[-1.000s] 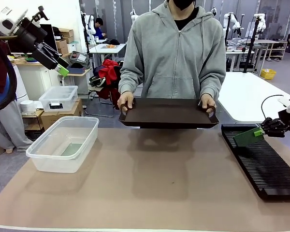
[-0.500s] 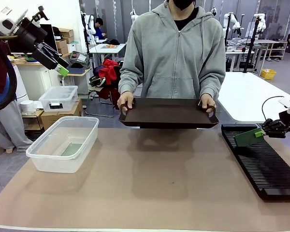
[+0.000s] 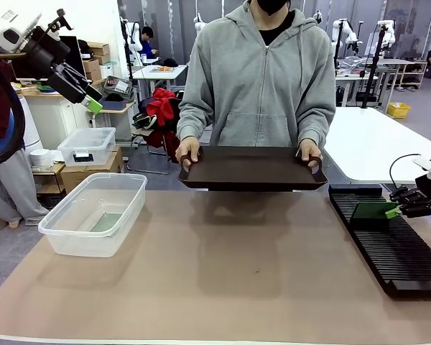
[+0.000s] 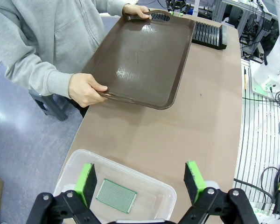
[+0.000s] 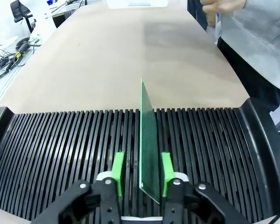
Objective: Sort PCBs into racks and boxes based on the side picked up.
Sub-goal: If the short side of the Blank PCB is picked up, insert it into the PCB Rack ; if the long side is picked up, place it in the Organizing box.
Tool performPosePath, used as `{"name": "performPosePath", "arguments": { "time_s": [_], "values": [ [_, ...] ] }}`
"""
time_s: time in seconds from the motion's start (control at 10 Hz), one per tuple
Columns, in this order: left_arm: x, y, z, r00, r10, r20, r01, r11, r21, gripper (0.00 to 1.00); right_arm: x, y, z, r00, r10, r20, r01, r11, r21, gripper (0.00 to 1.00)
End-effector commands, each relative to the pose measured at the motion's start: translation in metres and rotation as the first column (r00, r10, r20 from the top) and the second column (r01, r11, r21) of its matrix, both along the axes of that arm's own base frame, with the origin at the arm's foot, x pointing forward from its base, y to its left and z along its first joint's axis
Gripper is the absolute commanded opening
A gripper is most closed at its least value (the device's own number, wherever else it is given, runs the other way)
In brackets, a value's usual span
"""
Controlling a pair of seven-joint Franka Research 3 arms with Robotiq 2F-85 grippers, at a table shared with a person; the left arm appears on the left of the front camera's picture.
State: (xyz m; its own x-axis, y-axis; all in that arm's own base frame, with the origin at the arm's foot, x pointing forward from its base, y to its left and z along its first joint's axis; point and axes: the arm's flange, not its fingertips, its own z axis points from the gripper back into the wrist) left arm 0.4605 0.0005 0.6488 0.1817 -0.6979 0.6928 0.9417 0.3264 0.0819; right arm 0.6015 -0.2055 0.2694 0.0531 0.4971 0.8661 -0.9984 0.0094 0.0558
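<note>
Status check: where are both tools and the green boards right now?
Right tool open around thin green circuit board, upright in black slotted rack. Left tool open above clear plastic tub, second green board inside. Person holds brown tray.

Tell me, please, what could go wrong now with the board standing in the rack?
1. The PCB stands on edge in the rack between the right gripper pads, which have parted. If one pad drags while backing off, the board may tip or lift out.
2. It seems to lean slightly; if not fully seated in its slot, it could fall across neighbouring slots.
</note>
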Motion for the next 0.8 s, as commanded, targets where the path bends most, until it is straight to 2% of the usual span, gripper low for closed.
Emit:
{"name": "performPosePath", "arguments": {
  "time_s": [0.0,0.4,0.7],
  "values": [
    [0.0,0.0,-0.001,1.0,0.001,-0.001,-0.001,1.0,0.001,1.0,0.005,0.001,0.009,1.0,0.007,0.012,-0.007,1.0,-0.012,0.61],
    [0.0,0.0,-0.001,1.0,0.001,-0.001,-0.001,1.0,0.001,1.0,0.001,-0.007,0.027,0.999,-0.007,0.052,0.009,0.999,-0.041,1.0],
    [0.0,0.0,-0.001,1.0,0.001,-0.001,-0.001,1.0,0.001,1.0,-0.003,-0.012,0.046,0.995,-0.019,0.095,0.025,0.997,-0.066,1.0]
  ]
}}
